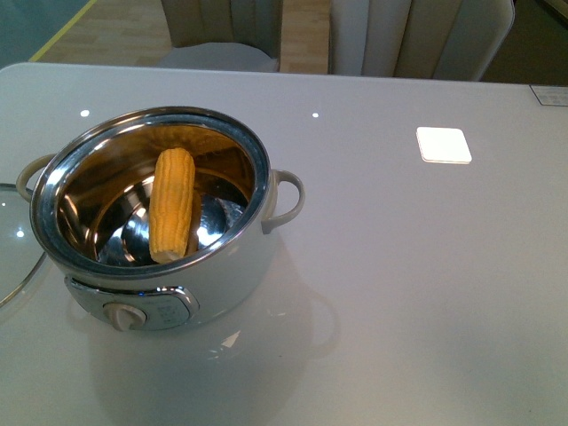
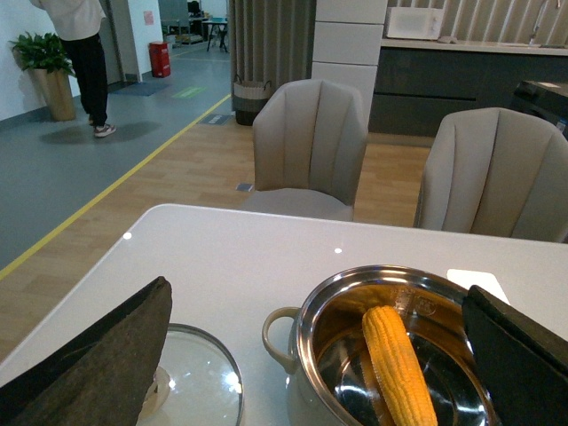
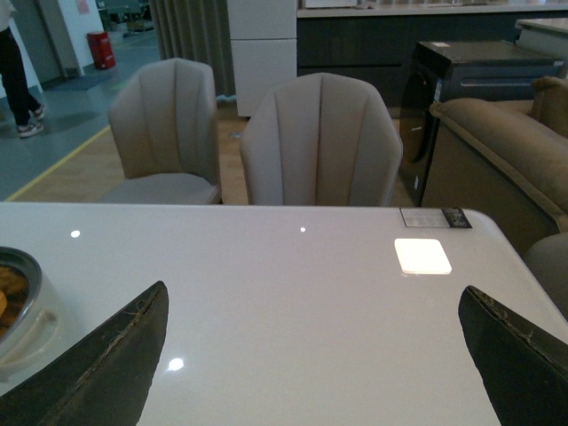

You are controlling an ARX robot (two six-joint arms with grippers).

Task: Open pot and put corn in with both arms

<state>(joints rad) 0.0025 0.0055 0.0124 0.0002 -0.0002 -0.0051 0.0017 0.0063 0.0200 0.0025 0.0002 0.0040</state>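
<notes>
The white pot stands uncovered on the left of the table, control knob facing me. Inside its steel bowl the yellow corn leans against the wall. In the left wrist view the pot and the corn lie below my left gripper, which is open with nothing between its fingers. The glass lid lies flat on the table left of the pot, also the lid in the left wrist view. My right gripper hangs open over bare table, with the pot's edge off to one side. Neither arm shows in the front view.
A white square patch sits on the table to the right of the pot, with a label at the far right corner. Beige chairs stand behind the table's far edge. A person stands far off in the room.
</notes>
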